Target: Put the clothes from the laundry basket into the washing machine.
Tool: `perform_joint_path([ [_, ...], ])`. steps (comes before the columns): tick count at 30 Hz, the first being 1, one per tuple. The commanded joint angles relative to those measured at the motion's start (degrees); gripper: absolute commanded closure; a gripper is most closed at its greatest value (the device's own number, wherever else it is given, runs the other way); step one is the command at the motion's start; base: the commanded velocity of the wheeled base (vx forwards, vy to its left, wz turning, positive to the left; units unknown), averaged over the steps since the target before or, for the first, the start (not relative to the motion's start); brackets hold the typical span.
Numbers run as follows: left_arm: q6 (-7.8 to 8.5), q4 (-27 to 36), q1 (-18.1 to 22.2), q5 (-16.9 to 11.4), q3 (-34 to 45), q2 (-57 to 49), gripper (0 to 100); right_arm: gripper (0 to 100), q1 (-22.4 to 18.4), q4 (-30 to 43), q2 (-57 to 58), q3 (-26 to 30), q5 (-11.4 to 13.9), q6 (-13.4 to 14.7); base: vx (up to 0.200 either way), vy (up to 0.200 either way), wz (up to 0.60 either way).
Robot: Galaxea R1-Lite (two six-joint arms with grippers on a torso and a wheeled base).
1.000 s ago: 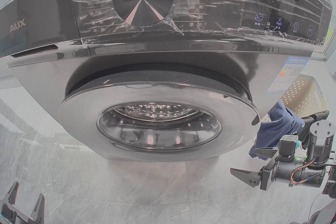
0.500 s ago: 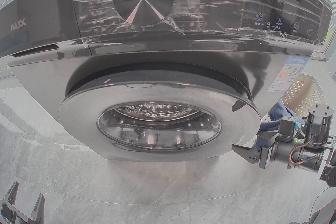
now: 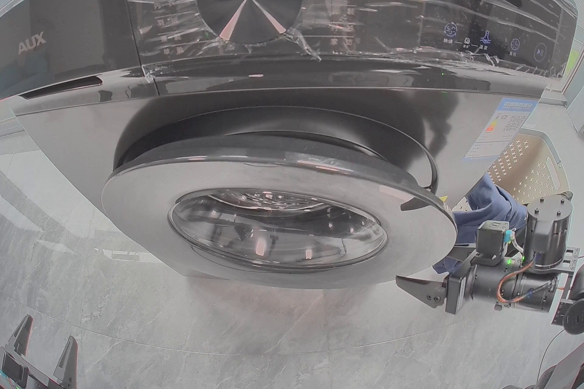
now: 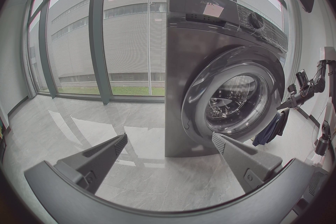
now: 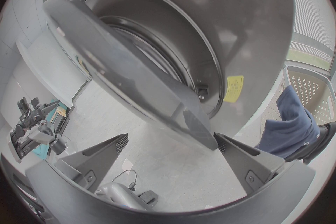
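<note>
The dark grey washing machine (image 3: 286,92) fills the head view, its round door (image 3: 274,214) ajar, with the right edge swung a little out from the front. My right gripper (image 3: 426,271) is open at the door's lower right rim. In the right wrist view the door's edge (image 5: 196,130) lies between the spread fingers, close to one fingertip (image 5: 221,140). Behind that arm, blue clothes (image 3: 490,208) hang over the beige laundry basket (image 3: 535,165). My left gripper (image 3: 48,332) is low at the left, open and holding nothing.
The basket (image 5: 316,90) stands on the floor right of the machine, close to the right arm. Grey tile floor (image 3: 213,317) lies free in front of the door. Tall windows (image 4: 105,42) stand beside the machine (image 4: 196,70) in the left wrist view.
The door was shut and has now swung ajar at its right side. My right gripper rose to the door's rim, then drew back and down with the rim. The left arm kept still.
</note>
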State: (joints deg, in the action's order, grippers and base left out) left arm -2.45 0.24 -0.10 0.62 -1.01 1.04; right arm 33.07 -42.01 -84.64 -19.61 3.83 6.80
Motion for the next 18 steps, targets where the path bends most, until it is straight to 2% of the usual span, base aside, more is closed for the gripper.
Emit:
perform_joint_path([
  [1, -0.01, 0.02, 0.01, -0.01, 0.84, -0.42, 0, 0, 1.38, 0.17, 4.22, 4.67, -0.14, 0.14, -0.200, 0.000, 0.00],
  [5, -0.10, 0.02, 0.01, -0.01, 0.84, -0.42, 0, 0, -0.03, -0.09, 3.16, 2.83, -0.31, -0.21, -0.200, 0.000, 0.00],
  [10, -0.10, 0.02, 0.01, -0.01, 0.84, -0.42, 0, 0, -4.60, 0.00, -0.35, -3.06, 0.13, -1.44, 0.000, 0.000, 0.00],
  [14, -0.01, 0.02, 0.01, 0.08, 0.84, -0.42, 0, 0, -4.24, 0.00, -1.93, -4.73, 1.09, -1.44, 0.000, 0.000, 0.00],
  [18, -0.10, 0.02, 0.01, -0.01, 0.84, -0.42, 0, 0, -1.43, -0.18, -2.99, -3.94, 1.27, -0.91, 0.000, 0.000, 0.00],
])
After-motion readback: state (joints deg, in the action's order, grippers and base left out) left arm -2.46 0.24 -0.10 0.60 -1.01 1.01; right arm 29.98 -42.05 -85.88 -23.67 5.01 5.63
